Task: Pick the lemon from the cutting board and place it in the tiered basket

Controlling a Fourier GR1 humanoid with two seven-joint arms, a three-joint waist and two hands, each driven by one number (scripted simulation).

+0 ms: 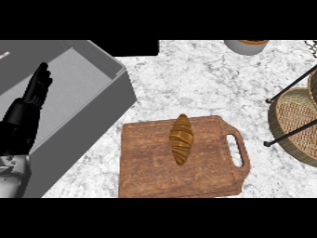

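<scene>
On the cutting board [147, 172], a croissant [181, 138] lies well right of the straight-fingered robot hand [20, 118].

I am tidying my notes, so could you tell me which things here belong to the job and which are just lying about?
For the job: brown striped oblong item (no lemon shows), cutting board under it, tiered basket at right.
Lying about: grey bin, grey pot at top edge, left hand resting open.
</scene>
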